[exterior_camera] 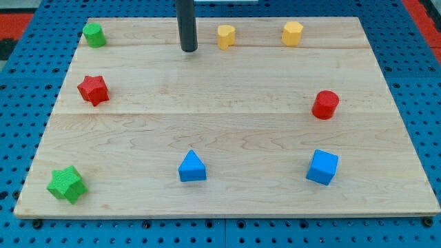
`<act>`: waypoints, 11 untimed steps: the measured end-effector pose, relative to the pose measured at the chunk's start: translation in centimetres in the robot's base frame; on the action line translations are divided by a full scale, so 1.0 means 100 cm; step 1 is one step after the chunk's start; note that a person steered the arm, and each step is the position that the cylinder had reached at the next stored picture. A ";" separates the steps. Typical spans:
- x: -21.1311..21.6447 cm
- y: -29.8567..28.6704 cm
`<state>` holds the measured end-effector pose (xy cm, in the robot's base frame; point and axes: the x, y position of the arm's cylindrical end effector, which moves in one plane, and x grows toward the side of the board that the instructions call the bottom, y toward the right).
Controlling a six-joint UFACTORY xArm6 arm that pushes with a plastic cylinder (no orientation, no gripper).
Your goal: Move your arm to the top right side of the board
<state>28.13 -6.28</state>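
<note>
My tip (189, 49) rests on the wooden board (227, 124) near the view's top, a little left of centre. A yellow block (226, 36) sits just to its right. A yellow hexagonal block (292, 33) lies further right near the top edge. A green cylinder (94, 34) is at the top left. A red star (93, 90) is on the left side. A red cylinder (325, 105) is on the right side. A green star (67, 184) is at the bottom left. A blue triangular block (191, 167) and a blue cube (322, 167) lie along the bottom.
The board lies on a blue perforated table (21, 103). A red strip (21, 17) shows at the top left corner and another red strip (424, 14) at the top right.
</note>
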 end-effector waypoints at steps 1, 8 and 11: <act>0.002 0.008; -0.052 0.334; -0.063 0.304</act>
